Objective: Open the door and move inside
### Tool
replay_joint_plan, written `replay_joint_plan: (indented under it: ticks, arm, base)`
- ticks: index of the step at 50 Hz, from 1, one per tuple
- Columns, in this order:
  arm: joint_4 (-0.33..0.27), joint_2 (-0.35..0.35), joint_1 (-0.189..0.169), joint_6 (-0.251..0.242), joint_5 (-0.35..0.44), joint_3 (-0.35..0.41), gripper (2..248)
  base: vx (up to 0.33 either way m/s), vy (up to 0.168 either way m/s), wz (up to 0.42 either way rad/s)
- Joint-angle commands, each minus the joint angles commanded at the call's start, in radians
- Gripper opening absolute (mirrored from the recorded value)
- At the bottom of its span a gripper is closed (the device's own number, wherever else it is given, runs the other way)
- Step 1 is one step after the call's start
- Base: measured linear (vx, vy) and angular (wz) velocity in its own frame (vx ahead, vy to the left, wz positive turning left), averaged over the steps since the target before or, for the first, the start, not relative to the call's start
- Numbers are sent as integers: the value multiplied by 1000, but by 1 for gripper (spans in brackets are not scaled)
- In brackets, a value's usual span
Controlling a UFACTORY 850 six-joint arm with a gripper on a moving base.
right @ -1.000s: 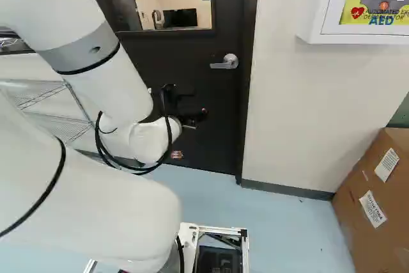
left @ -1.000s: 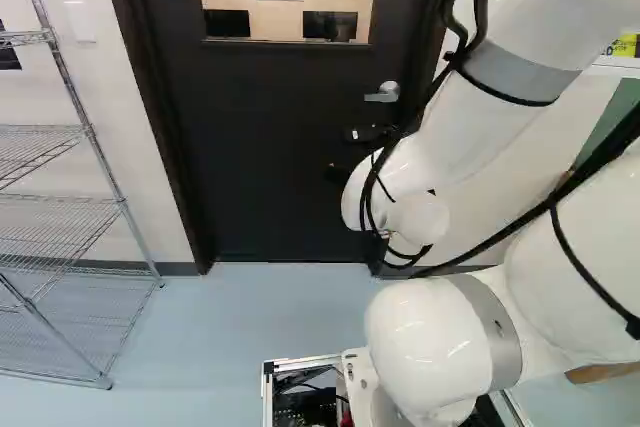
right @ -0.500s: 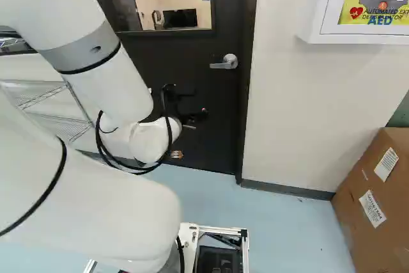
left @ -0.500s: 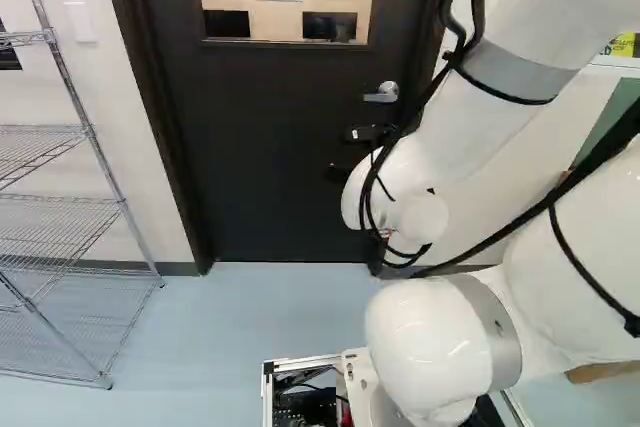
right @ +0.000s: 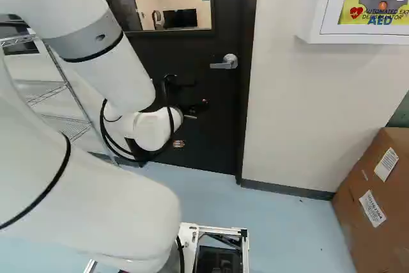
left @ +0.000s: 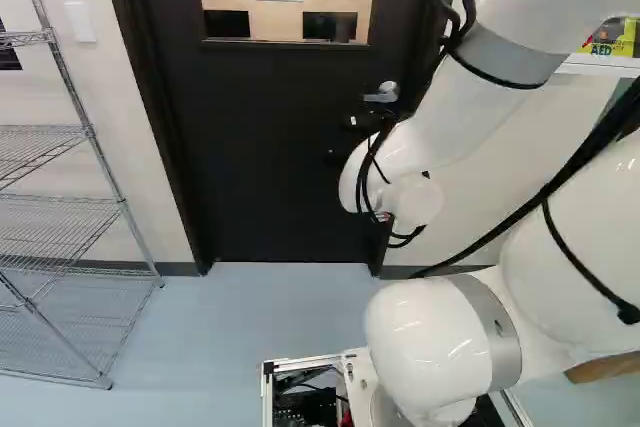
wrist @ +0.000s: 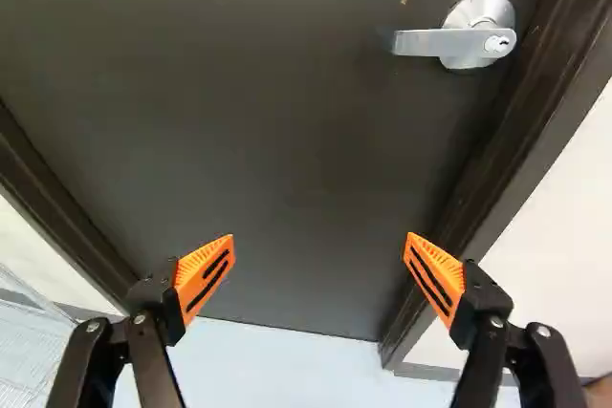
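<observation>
The hand (wrist: 319, 269) under my control, its fingers spread, faces the closed door (wrist: 287, 160) near the lever handle (wrist: 459, 42).

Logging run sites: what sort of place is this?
Probably an office or lab room: wire shelving, a dark door with window, monitors beyond, and an AED cabinet.

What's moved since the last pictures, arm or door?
The arm has shifted slightly, its wrist end sitting a little higher in both base views. The gripper stands open, holding nothing; it was open earlier too. Unchanged: the door is shut, its lever handle unturned, and the base has not moved.
</observation>
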Motion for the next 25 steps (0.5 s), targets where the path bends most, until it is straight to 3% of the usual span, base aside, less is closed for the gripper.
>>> replay_joint_plan:
  ticks: [25]
  arm:
    - [0,-51,0,0,0,-108,247]
  base:
    - [0,0,0]
